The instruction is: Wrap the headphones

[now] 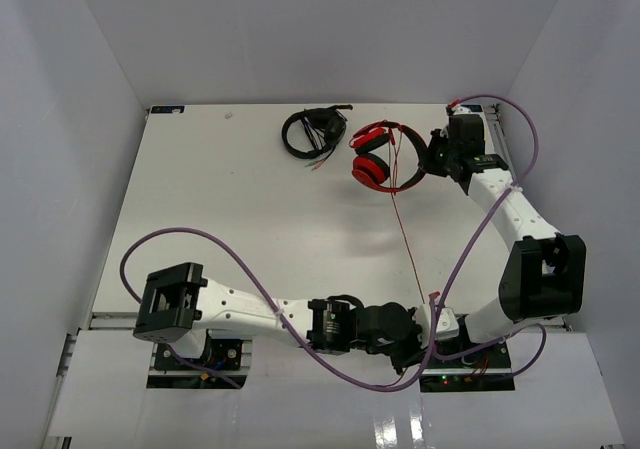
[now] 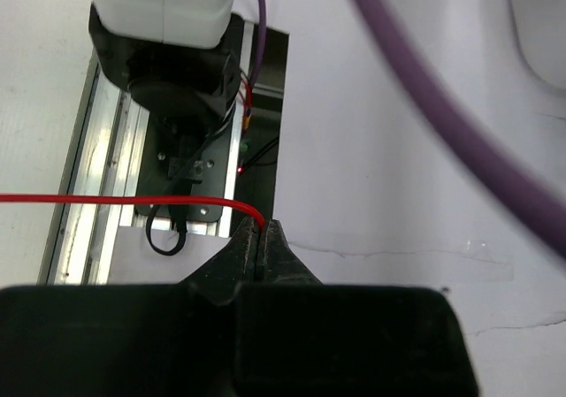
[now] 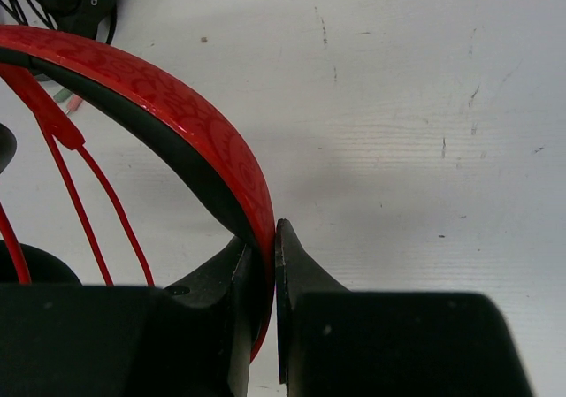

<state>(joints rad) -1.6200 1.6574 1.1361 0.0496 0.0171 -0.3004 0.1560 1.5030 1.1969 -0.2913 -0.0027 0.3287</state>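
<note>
Nearest, the left gripper pinches the red cable at its fingertips; the right gripper clamps the headphones by their headband.

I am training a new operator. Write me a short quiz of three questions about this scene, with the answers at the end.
1. True or false: the left fingers are shut on the red cable.
2. What do the right fingers hold? A) the red headphones B) the red cable C) nothing
3. Fill in: in the top view, the black headphones lie to the ___ of the red headphones.
Key: 1 true; 2 A; 3 left.
</note>
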